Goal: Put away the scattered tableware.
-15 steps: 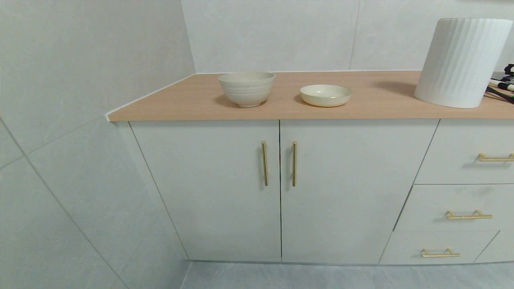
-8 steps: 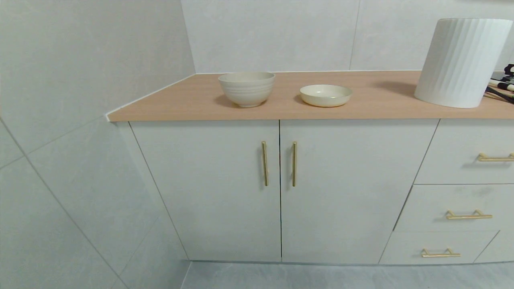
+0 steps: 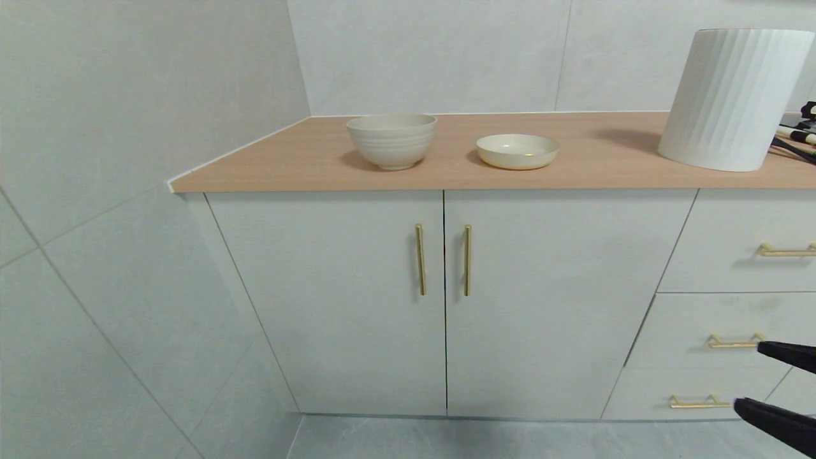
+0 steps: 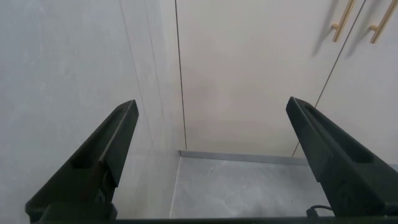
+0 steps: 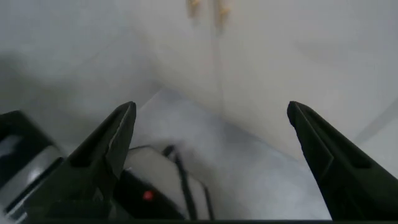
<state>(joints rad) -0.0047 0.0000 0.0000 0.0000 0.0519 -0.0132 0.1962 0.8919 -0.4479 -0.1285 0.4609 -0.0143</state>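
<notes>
A ribbed cream bowl (image 3: 391, 139) stands on the wooden countertop (image 3: 280, 166) near its left end. To its right lies a shallow cream dish (image 3: 517, 151). My right gripper (image 3: 749, 376) is low at the right edge of the head view, in front of the drawers, open with nothing between its fingers (image 3: 774, 417). In the right wrist view that gripper (image 5: 211, 134) is spread wide over the floor by the cabinet. My left gripper (image 4: 211, 134) is open too, out of the head view, facing the wall corner and the cabinet's left door.
A tall white ribbed container (image 3: 733, 99) stands at the counter's right, with dark utensils (image 3: 797, 140) beside it. Below are two shut cabinet doors with gold handles (image 3: 420, 259) and drawers (image 3: 739, 342) on the right. A tiled wall closes the left side.
My right gripper's fingers have come into the head view at the lower right edge. The bowl and dish have not moved.
</notes>
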